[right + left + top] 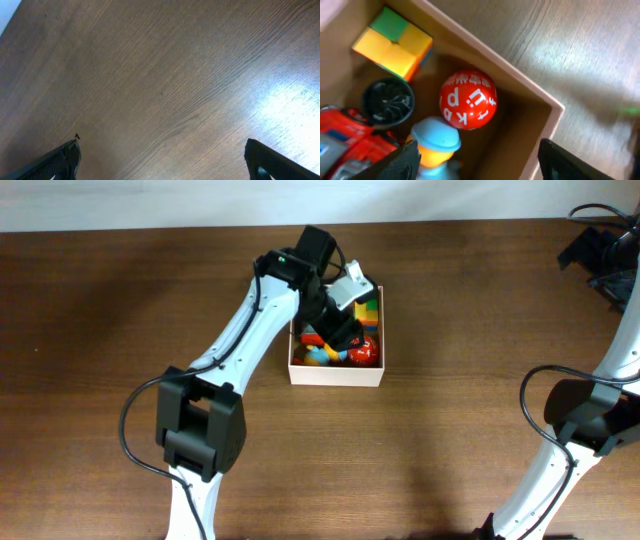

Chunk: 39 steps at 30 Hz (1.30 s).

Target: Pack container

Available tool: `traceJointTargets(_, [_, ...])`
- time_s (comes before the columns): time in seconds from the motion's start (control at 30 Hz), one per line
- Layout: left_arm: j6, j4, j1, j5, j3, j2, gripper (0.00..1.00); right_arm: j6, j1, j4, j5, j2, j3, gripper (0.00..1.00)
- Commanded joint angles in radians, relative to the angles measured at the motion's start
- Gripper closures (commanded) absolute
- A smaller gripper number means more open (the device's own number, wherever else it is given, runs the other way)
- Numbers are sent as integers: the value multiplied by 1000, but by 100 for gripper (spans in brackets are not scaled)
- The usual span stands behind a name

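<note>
Set a little behind the middle of the dark brown wooden table [120, 300]: the container [335, 374], a square shallow open-topped box with white outer walls and tan cardboard inside, already stocked with small toys. Poised over its near right corner, the left gripper [477, 155], spread wide and holding nothing, one finger above the toys and the other seemingly outside the wall. Well apart, toward the table's far right, the right gripper [162, 150], likewise gaping and empty over bare wood. Probably light even when loaded. Thin card, stiffest near the corners and likely to bow if squeezed mid-wall. Best pinched over the rim close to a corner, one pad inside and one outside, or simply nudged along the smooth tabletop, where sliding looks easy. No brand or label to be seen on the box. Readable only on the glossy red ball [468, 100] near that corner: scattered white letters, among them p, k, u and i, the rest too curved away to make out. Close by, a blue-capped toy figure [437, 142], a black round ribbed piece [387, 100], a yellow-and-green block cube [392, 42] and a red toy vehicle [345, 140], none with legible print.
</note>
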Motion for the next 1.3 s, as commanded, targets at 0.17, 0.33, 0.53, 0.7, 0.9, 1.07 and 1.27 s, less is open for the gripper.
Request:
traceJointTargets(0.17, [-227, -161, 98, -383, 301, -39, 4, 0, 5, -5, -1, 0, 10, 1])
traceJointTargets(0.33, [-314, -211, 192, -559, 338, -97, 3, 0, 5, -5, -1, 0, 10, 1])
traceJointTargets(0.53, [-448, -267, 343, -560, 337, -118, 1, 0, 5, -5, -2, 0, 10, 1])
traceJointTargets(0.7, [-487, -293, 439, -477, 319, -118, 1, 0, 5, -5, -1, 0, 10, 1])
traceJointTargets(0.9, [-487, -307, 480, -474, 319, -118, 1, 0, 5, -5, -1, 0, 10, 1])
traceJointTargets(1.07, [-487, -307, 483, -474, 319, -118, 1, 0, 5, -5, -2, 0, 10, 1])
traceJointTargets(1.27, [-487, -307, 483, -474, 319, -118, 1, 0, 5, -5, -2, 0, 10, 1])
